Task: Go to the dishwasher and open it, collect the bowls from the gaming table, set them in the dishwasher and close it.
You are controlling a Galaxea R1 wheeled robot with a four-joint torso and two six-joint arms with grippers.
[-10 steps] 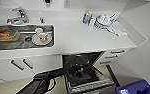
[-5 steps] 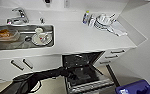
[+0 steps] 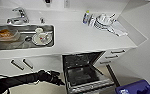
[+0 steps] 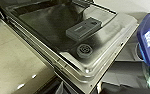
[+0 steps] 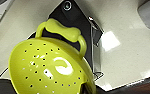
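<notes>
White kitchen tabletop runs above the stainless-steel dishwasher, whose door hangs open. Left end effector sits beside that door, opening unclear. Right end effector carries a lime-green perforated bowl.

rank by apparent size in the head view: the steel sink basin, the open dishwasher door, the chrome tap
1. Recessed steel sink basin
2. Open dishwasher door, though it sits nearer the camera, so unsure against the sink
3. Chrome tap, clearly smallest

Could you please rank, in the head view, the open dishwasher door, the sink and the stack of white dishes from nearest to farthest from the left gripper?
From the left gripper, low beside the cabinets:
1. Dishwasher door, folded down right next to it.
2. Sink, up in the counter.
3. Stack of white dishes, at the counter's far corner.
</notes>
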